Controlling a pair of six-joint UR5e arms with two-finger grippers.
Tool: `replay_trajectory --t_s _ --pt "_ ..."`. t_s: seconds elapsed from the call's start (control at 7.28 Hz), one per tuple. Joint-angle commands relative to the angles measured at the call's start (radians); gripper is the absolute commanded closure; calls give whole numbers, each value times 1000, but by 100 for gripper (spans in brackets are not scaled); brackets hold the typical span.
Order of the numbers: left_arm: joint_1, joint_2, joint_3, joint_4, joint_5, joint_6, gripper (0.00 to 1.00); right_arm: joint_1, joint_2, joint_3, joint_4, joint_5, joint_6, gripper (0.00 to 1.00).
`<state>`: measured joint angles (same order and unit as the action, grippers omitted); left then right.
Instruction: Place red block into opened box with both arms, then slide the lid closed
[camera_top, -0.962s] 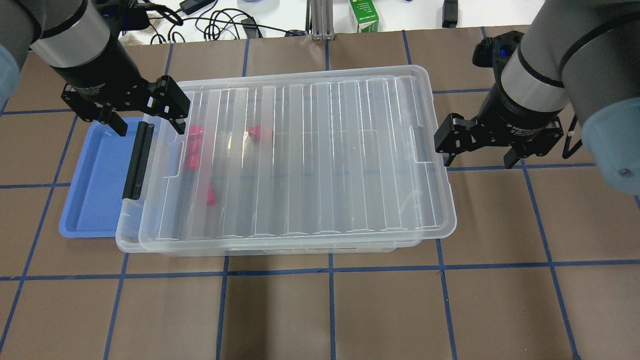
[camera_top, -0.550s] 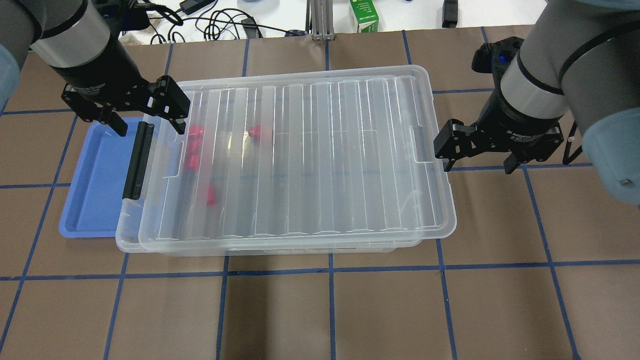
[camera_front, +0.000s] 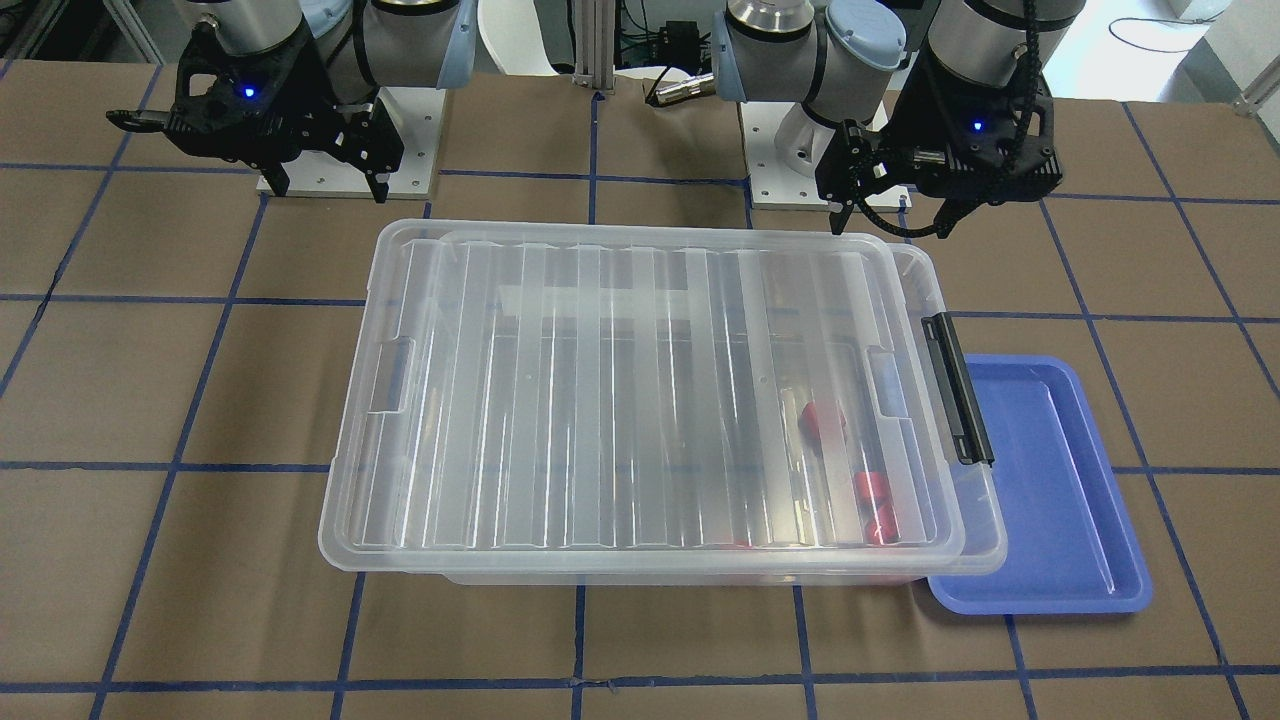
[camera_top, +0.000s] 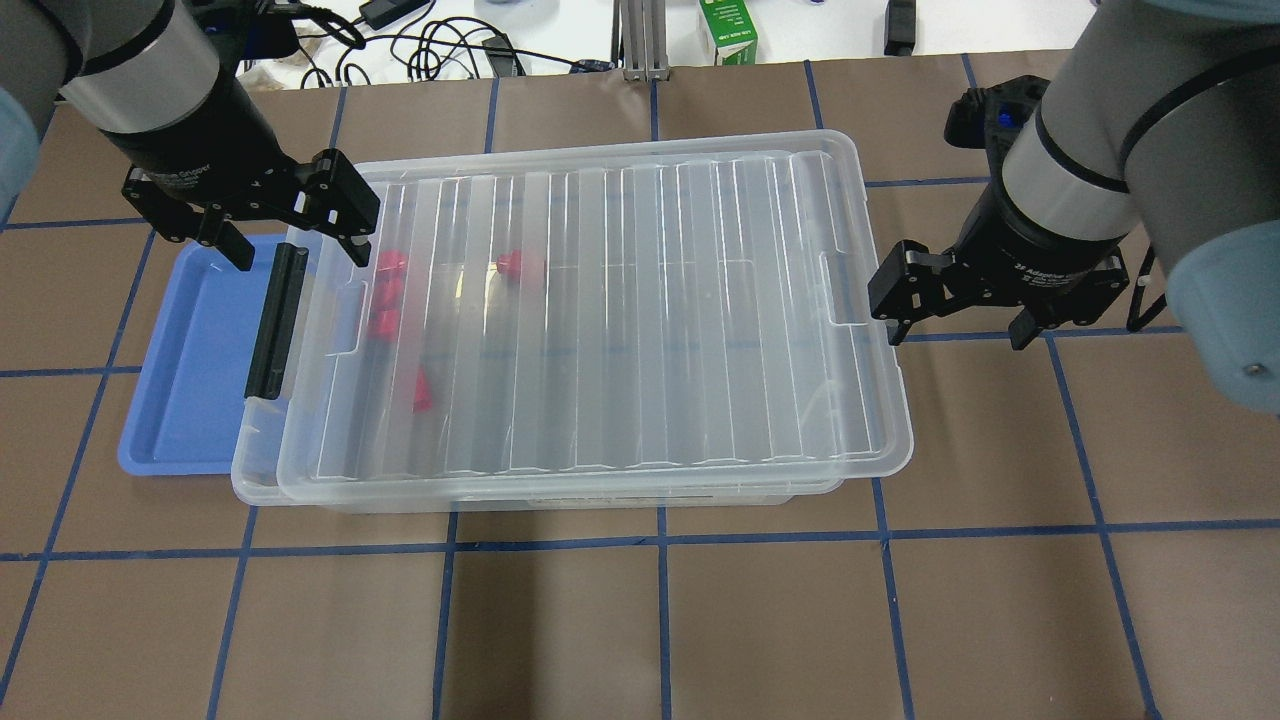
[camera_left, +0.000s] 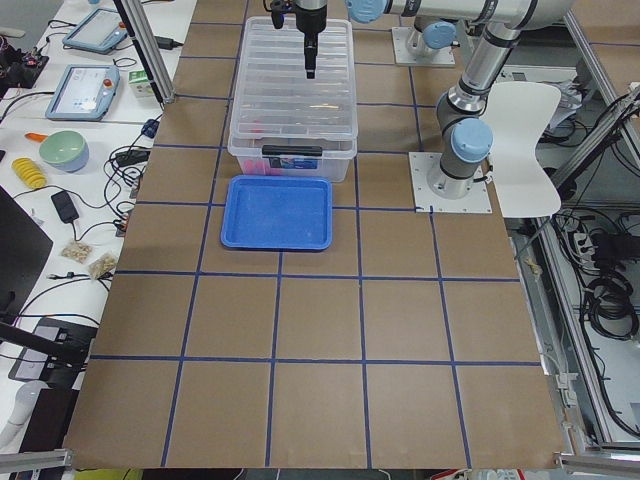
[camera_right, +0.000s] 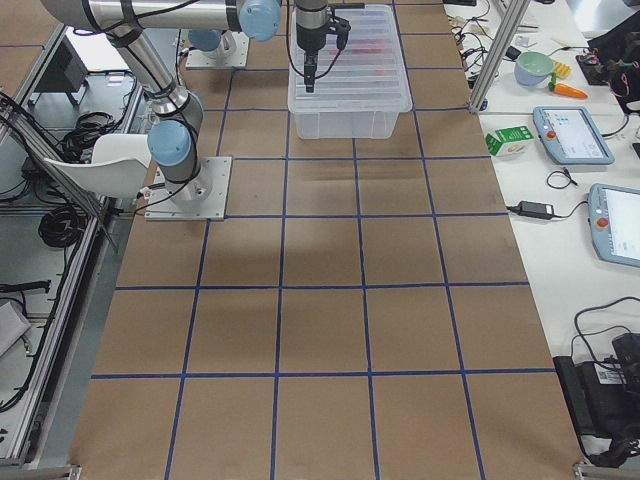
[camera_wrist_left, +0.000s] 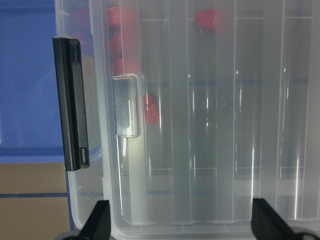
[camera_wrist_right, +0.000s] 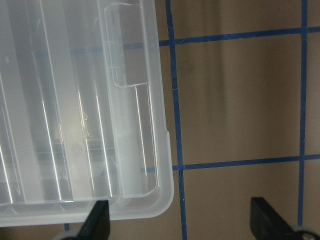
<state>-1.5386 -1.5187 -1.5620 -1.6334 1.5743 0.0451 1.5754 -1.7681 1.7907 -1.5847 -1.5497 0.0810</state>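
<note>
The clear box (camera_top: 258, 480) stands mid-table with the ribbed lid (camera_top: 640, 300) lying on it, shifted a little toward the right arm, so a narrow strip by the black latch (camera_top: 275, 320) stays uncovered. Several red blocks (camera_top: 384, 322) lie inside near the latch end, blurred through the lid (camera_wrist_left: 225, 125); some red blocks (camera_front: 822, 418) also show in the front view. My left gripper (camera_top: 298, 255) hangs open above the latch end, holding nothing. My right gripper (camera_top: 958, 337) is open over the table just beyond the lid's other short end (camera_wrist_right: 150, 190).
A shallow blue tray (camera_top: 190, 380) lies against the latch end, partly under the box. Cables and a green carton (camera_top: 728, 30) sit on the white bench beyond the far edge. Brown table with blue grid lines surrounds the box.
The right gripper has shifted slightly, staying open beside the lid's end. The left gripper, lid and blocks have not moved.
</note>
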Motion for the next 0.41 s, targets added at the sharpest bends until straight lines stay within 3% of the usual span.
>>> replay_trajectory --t_s 0.0,0.27 --pt "0 -5 7 1 1 -1 0 0 -1 -1 0 -16 -1 0" --pt "0 -6 7 1 1 -1 0 0 -1 -4 0 -20 -1 0"
